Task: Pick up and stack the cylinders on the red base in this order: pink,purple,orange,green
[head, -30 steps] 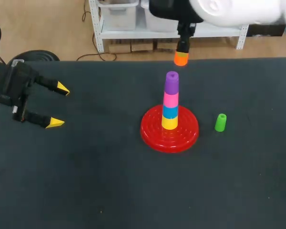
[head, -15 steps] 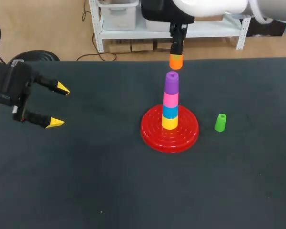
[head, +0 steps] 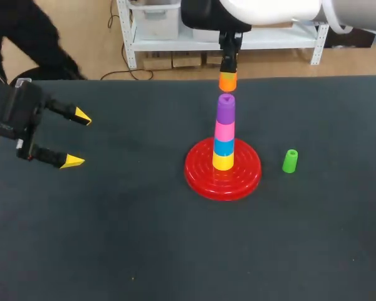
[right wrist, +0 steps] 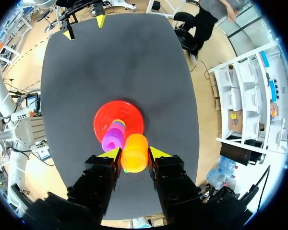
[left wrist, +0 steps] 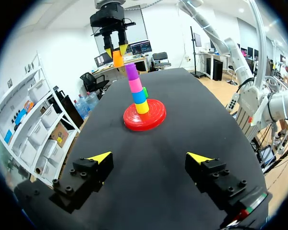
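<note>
Your dark worktop (head: 113,238) carries the red base (head: 203,172). Your right claw (right wrist: 134,153) grips the orange cylinder (head: 228,81) upright, axis vertical, just above the stack's purple cylinder (head: 225,108). Your left claw (head: 77,138) gapes wide, well apart.

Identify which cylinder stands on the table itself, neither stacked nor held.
The green cylinder, alone on the table beside the red base. The purple cylinder tops the stack there; the orange cylinder is in the right gripper.
</note>
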`<state>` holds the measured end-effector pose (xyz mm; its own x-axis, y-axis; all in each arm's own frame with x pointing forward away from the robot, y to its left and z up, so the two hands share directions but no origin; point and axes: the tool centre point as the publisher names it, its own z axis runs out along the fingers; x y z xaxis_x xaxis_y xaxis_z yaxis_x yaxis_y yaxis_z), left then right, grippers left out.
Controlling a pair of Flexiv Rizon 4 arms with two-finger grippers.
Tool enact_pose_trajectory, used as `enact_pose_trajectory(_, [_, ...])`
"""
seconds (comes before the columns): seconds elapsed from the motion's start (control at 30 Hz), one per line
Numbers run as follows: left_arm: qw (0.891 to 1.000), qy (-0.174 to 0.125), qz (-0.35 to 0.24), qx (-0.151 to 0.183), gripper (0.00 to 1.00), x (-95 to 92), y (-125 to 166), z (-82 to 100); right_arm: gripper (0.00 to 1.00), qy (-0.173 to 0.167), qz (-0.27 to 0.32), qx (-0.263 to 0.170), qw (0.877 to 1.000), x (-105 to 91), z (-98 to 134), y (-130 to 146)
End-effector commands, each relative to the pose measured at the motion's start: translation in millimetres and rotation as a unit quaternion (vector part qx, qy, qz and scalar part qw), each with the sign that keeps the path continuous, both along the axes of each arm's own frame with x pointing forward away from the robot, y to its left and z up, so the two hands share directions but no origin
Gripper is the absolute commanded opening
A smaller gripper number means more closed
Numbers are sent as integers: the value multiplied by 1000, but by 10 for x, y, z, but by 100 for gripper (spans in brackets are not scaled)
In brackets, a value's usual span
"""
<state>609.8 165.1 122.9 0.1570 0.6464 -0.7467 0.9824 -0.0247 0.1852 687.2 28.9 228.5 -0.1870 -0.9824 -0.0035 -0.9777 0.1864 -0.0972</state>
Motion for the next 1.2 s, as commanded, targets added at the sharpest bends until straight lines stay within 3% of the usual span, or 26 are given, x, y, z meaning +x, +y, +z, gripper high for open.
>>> enact_pose_trajectory(0.03, [1000,-1,-1,-1,100,-1,7,-11,0,-12,2,0,1000,-98,53,-13])
enact_pose_trajectory(0.47, [1000,-1,-1,-1,100,-1,7,-11,0,-9,6,-3,1000,-234,63,17])
enact_pose_trajectory(1.2, [1000,-1,-1,-1,100,-1,7,-11,0,20,6,4,1000,-237,-83,-13])
